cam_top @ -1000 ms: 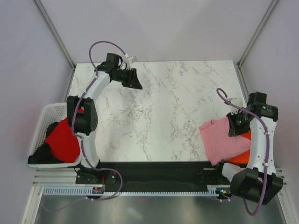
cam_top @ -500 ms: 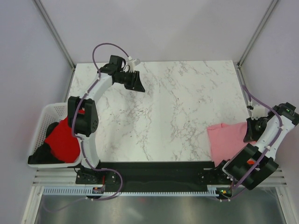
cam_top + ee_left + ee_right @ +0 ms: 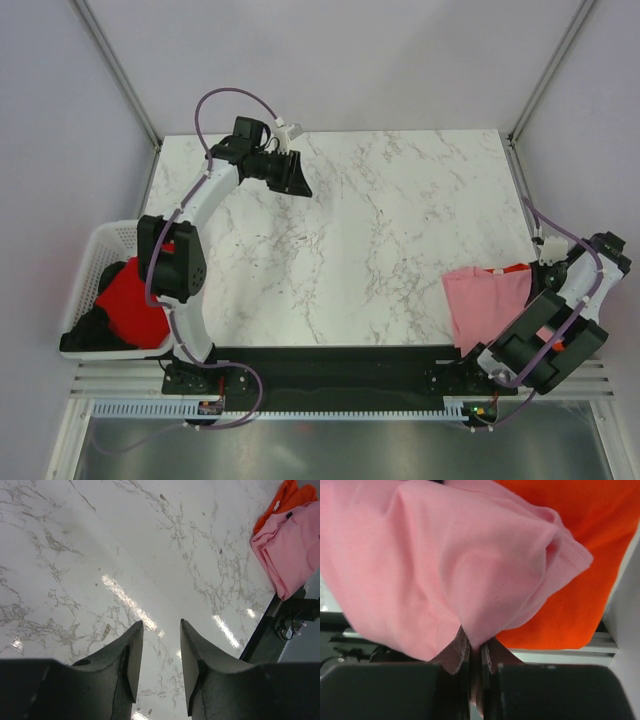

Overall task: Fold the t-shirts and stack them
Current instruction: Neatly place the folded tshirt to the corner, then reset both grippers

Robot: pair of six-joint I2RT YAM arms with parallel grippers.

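The light pink t-shirt (image 3: 485,305) lies bunched at the table's right front, over the bright orange t-shirt, of which a thin strip (image 3: 516,267) shows at its far edge. In the right wrist view the pink t-shirt (image 3: 435,565) fills the frame with the orange t-shirt (image 3: 580,555) beneath. My right gripper (image 3: 476,647) is shut on a fold of the pink t-shirt, at the table's right edge (image 3: 545,272). The red t-shirt (image 3: 130,305) lies in the basket at the left. My left gripper (image 3: 160,630) is open and empty above the far left of the table (image 3: 295,175).
A white lattice basket (image 3: 105,245) stands off the table's left edge, with dark fabric under the red shirt. The marble table (image 3: 370,230) has metal frame posts at its far corners. The left wrist view also shows the pink shirt (image 3: 290,550) and orange shirt (image 3: 287,500).
My right arm has swung out to the right edge of the table, dragging the pink t-shirt that way over the orange one. My left gripper has shifted slightly right.
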